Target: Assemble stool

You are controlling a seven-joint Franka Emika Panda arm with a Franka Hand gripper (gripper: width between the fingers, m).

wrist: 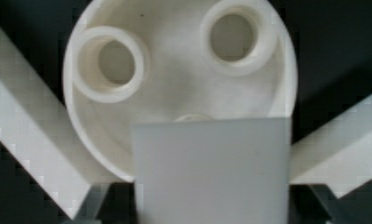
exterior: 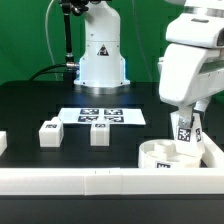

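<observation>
Pinching a tagged white leg (exterior: 185, 132) over the seat (exterior: 158, 157).

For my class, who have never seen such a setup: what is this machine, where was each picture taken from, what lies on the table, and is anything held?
It is a robot arm ending in a two-finger end effector. One picture comes from a camera off the arm, the other from a camera on its wrist. On the black table lie a loose white leg, a second leg beside it, a marker board, and the round stool seat by a long white rail. The end effector is shut on a third leg, over the seat, whose two holes show in the wrist view.
</observation>
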